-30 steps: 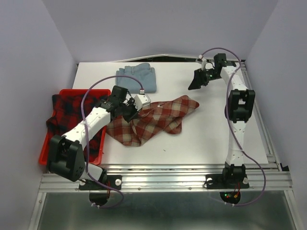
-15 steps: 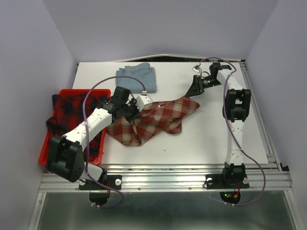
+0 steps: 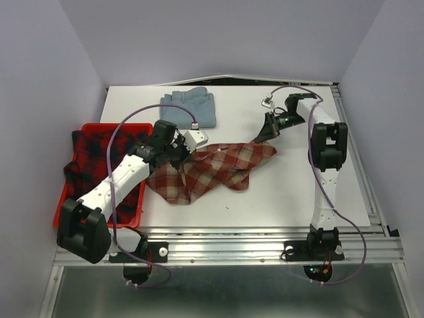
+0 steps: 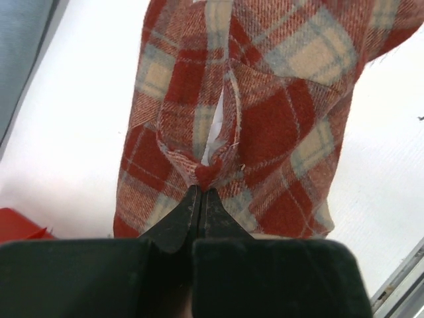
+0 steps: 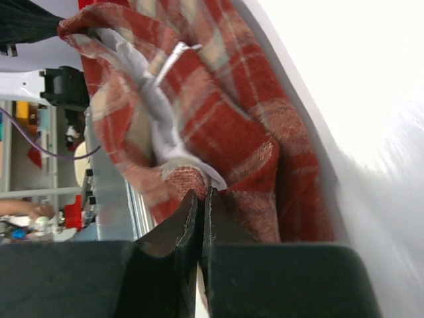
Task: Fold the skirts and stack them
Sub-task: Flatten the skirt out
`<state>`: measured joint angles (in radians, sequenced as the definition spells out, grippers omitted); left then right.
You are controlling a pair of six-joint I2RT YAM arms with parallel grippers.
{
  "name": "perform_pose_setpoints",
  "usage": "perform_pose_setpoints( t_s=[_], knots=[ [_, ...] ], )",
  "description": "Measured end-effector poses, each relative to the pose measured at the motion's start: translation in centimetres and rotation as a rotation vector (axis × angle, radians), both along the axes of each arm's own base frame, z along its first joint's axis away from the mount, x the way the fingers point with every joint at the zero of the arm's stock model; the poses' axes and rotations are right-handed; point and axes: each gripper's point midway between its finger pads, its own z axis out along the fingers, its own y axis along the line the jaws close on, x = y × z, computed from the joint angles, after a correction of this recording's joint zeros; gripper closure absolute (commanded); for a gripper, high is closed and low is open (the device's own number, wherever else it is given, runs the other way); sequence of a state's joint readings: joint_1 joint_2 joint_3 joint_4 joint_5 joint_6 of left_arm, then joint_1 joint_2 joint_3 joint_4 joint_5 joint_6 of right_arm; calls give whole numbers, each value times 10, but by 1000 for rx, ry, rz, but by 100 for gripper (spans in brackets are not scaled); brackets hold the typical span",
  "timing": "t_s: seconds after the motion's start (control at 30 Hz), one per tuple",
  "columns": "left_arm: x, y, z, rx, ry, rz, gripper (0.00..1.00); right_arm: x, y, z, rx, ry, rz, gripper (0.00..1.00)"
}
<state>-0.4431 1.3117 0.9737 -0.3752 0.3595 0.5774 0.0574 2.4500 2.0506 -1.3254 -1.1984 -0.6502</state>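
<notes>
The brick-red and cream check skirt lies crumpled mid-table. My left gripper is shut on its left upper edge; in the left wrist view the fingertips pinch a fold of the check skirt. My right gripper is shut on the skirt's far right corner, and in the right wrist view its tips nip the check skirt. The light blue skirt lies folded at the back. The red and navy plaid skirt sits in the tray on the left.
The red plastic tray stands at the table's left edge, under my left arm. A metal rail runs along the near edge, and another along the right side. Purple walls close in the left, back and right.
My right gripper came down and left from the back right onto the check skirt's corner and shut on it. My left arm shifted slightly, still holding the cloth.
</notes>
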Motion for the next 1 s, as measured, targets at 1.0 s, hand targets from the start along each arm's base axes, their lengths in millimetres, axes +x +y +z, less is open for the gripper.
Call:
perform_pose_setpoints(
  t_s=[1.0],
  knots=[
    [22, -61, 260, -528, -336, -141, 100, -49, -150, 326, -267, -880, -808, 99]
  ],
)
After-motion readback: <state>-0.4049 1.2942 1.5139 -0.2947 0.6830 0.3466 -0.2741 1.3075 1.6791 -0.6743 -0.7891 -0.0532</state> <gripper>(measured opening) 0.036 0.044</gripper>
